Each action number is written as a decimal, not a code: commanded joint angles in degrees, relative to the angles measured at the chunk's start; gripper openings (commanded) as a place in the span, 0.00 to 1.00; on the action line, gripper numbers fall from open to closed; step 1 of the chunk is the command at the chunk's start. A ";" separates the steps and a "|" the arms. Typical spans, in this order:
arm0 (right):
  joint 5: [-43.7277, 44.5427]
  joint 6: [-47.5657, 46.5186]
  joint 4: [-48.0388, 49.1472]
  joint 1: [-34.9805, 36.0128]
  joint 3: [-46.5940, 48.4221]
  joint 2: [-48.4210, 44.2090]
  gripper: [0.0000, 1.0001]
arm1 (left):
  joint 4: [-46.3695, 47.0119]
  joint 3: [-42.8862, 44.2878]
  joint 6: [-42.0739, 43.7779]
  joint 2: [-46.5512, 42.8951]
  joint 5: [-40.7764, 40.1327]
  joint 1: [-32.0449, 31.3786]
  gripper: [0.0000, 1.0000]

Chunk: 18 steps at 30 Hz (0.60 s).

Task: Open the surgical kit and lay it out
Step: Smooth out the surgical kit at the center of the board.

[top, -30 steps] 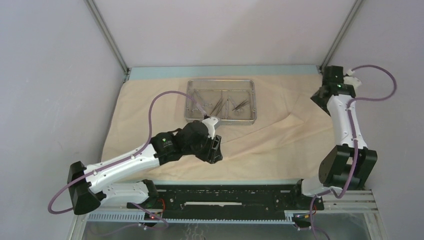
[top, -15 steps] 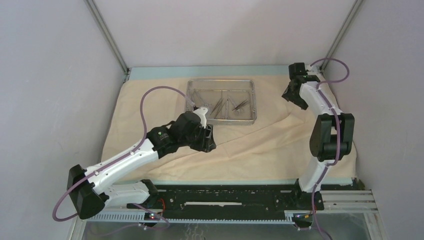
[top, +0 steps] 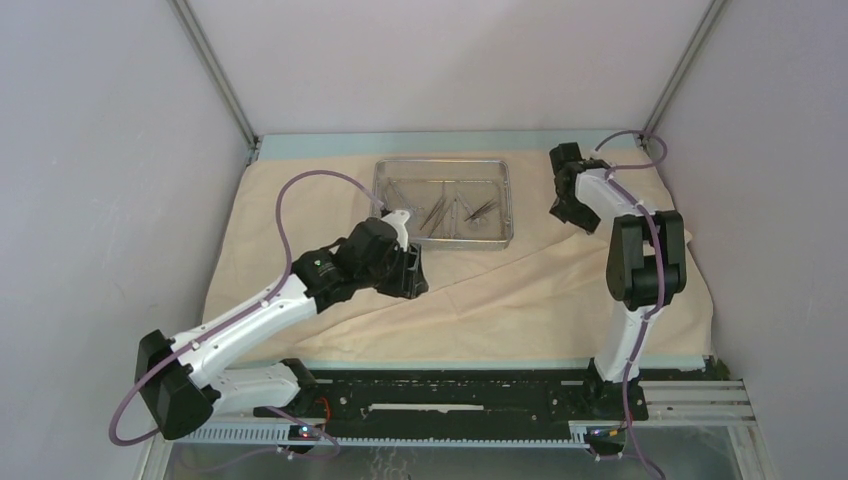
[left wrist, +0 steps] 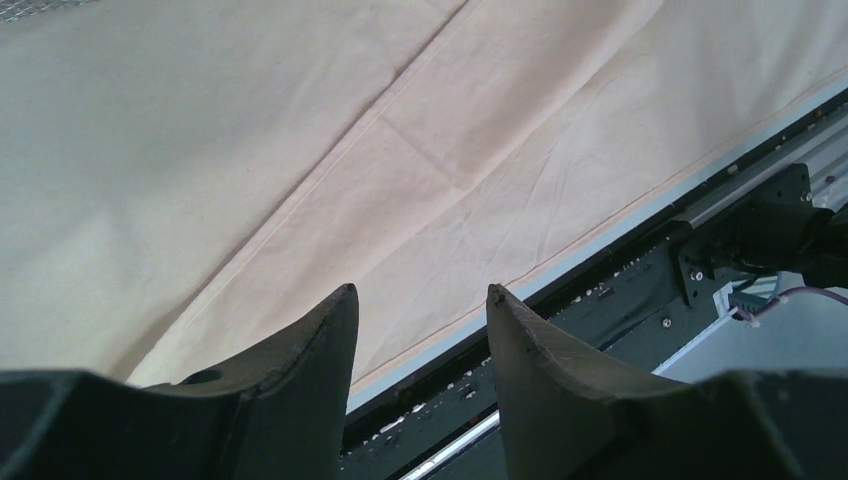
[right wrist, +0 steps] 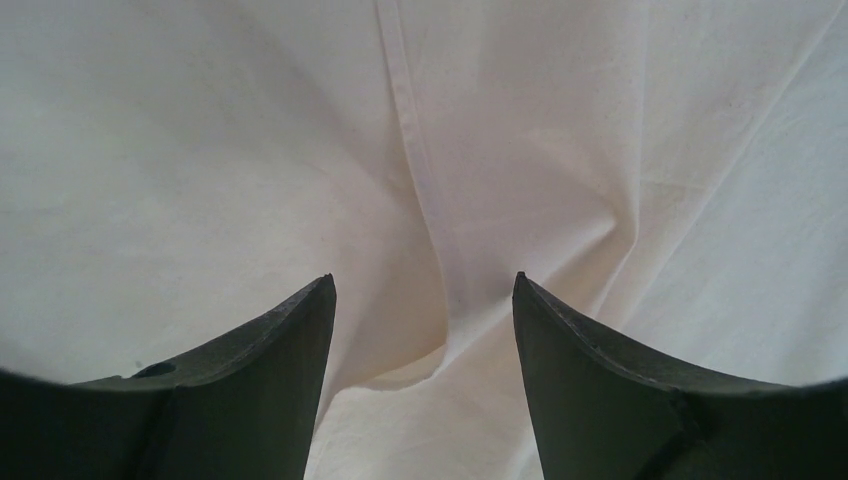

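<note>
The beige cloth wrap lies spread open over the table. The steel mesh tray sits on it at the back centre, with several clamps, scissors and tweezers inside. My left gripper is open and empty, just in front of the tray over the cloth. My right gripper is open and empty, right of the tray, over a fold in the cloth.
A crease ridge runs across the cloth from the right toward the front centre. The black rail with the arm bases lies along the near edge, also seen in the left wrist view. Grey walls enclose the table on three sides.
My right arm swung from the back right corner inward and down toward the cloth beside the tray. My left gripper moved slightly to the back and left, toward the tray's front edge.
</note>
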 commanded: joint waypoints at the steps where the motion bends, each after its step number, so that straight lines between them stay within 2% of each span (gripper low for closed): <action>1: 3.80 3.20 -0.97 0.60 -1.38 0.85 0.74 | 0.33 0.22 0.17 0.64 -0.99 1.88 0.55; 4: 3.49 3.69 -0.68 0.66 -2.44 1.30 0.71 | 1.00 0.85 -1.40 1.07 -0.82 2.98 0.55; 11: 5.09 4.75 -1.12 1.35 -6.13 -2.15 0.52 | 2.92 0.76 -3.91 1.78 -0.32 6.32 0.55; 14: 6.03 5.45 -2.00 1.38 -8.52 -6.48 0.27 | 5.02 0.22 -5.41 2.86 2.20 9.01 0.55; 16: 6.46 6.15 -2.69 1.30 -10.32 -9.69 0.04 | 5.95 0.43 -6.12 3.98 4.11 10.64 0.55; 18: 7.03 7.08 -3.98 1.26 -12.02 -13.04 0.00 | 6.37 1.05 -6.28 5.56 4.55 11.75 0.55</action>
